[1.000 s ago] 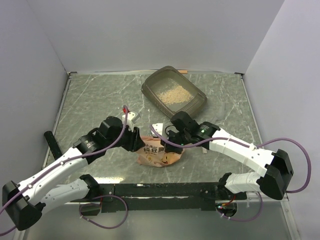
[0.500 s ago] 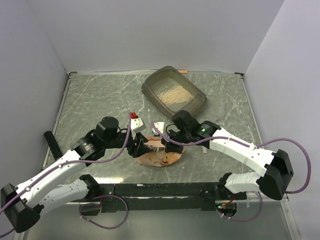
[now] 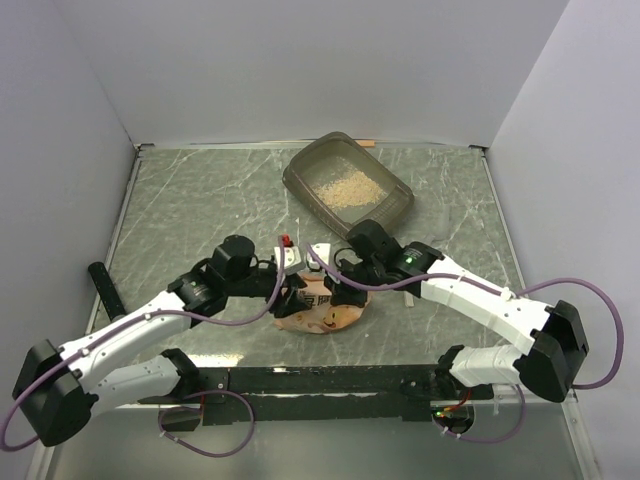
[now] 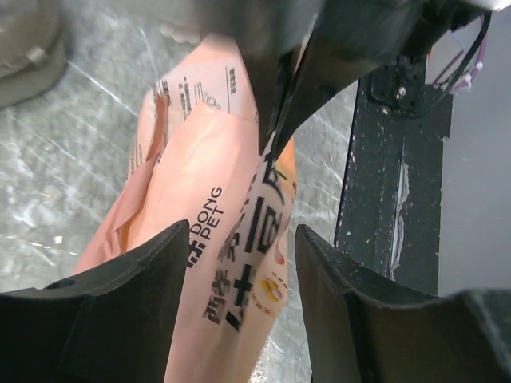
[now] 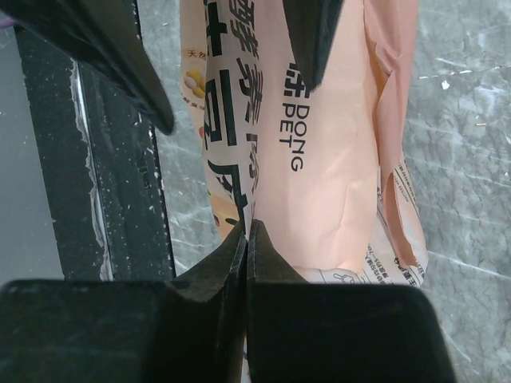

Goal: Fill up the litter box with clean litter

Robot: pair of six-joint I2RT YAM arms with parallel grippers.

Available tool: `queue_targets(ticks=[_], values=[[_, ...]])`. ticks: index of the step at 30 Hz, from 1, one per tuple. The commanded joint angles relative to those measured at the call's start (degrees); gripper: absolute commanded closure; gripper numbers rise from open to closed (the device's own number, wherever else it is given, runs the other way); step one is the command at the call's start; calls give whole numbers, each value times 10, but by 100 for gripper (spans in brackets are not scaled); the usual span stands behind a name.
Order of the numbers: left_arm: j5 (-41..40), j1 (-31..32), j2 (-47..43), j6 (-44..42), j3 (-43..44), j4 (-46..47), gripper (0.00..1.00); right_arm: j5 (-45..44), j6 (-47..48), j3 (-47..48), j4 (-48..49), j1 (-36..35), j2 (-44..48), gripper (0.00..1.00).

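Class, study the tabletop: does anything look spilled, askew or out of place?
The litter box sits skewed, diagonal to the table edges, with clean litter covering only part of its floor. The orange-pink bag is pinched up off the table at its upper part.

L claw (image 4: 242, 239) jaws apart; R claw (image 5: 247, 233) pinched shut; claws face each other, close together.

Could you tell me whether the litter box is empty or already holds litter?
Partly filled: pale litter covers the middle of the litter box floor, bare plastic around it.
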State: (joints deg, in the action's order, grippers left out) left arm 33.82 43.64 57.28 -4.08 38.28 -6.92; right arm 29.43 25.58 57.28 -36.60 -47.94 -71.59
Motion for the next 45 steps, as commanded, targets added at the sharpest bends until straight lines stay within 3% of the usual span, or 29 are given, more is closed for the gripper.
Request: queue_targets(ticks=[1,3,5,6,8,9,11,14,20,27,35,45], values=[[34,5,26,-15,-12,52,39,45,0,-12,31,7,33,100],[40,6,32,-17,-16,52,40,49,-2,-16,38,11,39,100],[38,9,41,-25,-21,42,53,50,-1,-20,42,14,42,100],[28,11,48,-27,-21,38,61,51,-2,-19,42,15,42,100],[-2,16,56,-31,-16,24,94,52,1,-13,39,15,32,100],[-24,16,56,-34,-15,18,99,47,0,-8,37,15,30,100],[-51,20,46,-34,-15,11,99,38,-7,-3,36,20,24,95],[-110,24,3,-37,-27,9,99,-6,-33,2,45,33,29,61],[-164,24,-79,-24,-38,-12,99,-98,-74,4,60,51,87,40],[-186,32,-99,-12,-51,-5,99,-239,-163,30,29,81,141,34],[-196,38,-109,-5,-63,5,99,-235,-244,41,27,158,117,37],[-206,43,-113,-1,-66,3,99,-148,-269,4,66,172,141,40]])
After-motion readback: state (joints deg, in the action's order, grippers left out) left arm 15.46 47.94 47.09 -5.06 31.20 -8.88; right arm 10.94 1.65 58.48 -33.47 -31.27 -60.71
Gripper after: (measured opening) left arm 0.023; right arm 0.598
